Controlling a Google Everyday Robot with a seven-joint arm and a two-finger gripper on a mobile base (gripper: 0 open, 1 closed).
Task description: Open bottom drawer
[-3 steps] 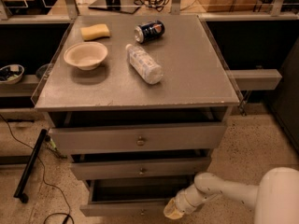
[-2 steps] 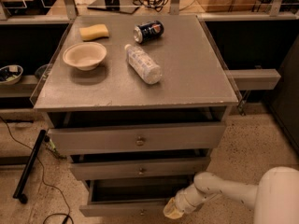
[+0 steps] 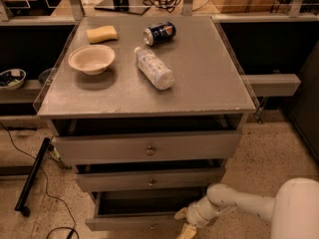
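Observation:
The bottom drawer [image 3: 124, 223] is the lowest of three grey drawer fronts on the cabinet. It stands pulled out a little, with a dark gap showing above its front edge. Its small round knob [image 3: 152, 226] sits at the frame's lower edge. My gripper [image 3: 185, 223] is at the drawer front's right part, on the end of my white arm [image 3: 234, 203] that reaches in from the lower right. The top drawer [image 3: 149, 147] and middle drawer [image 3: 149, 179] also stand slightly out.
On the cabinet top [image 3: 209, 83] lie a clear plastic bottle [image 3: 154, 67], a blue can [image 3: 159, 33], a beige bowl [image 3: 91, 59] and a yellow sponge [image 3: 102, 33]. A black rod [image 3: 32, 176] and cable lie on the floor at left. Shelves flank both sides.

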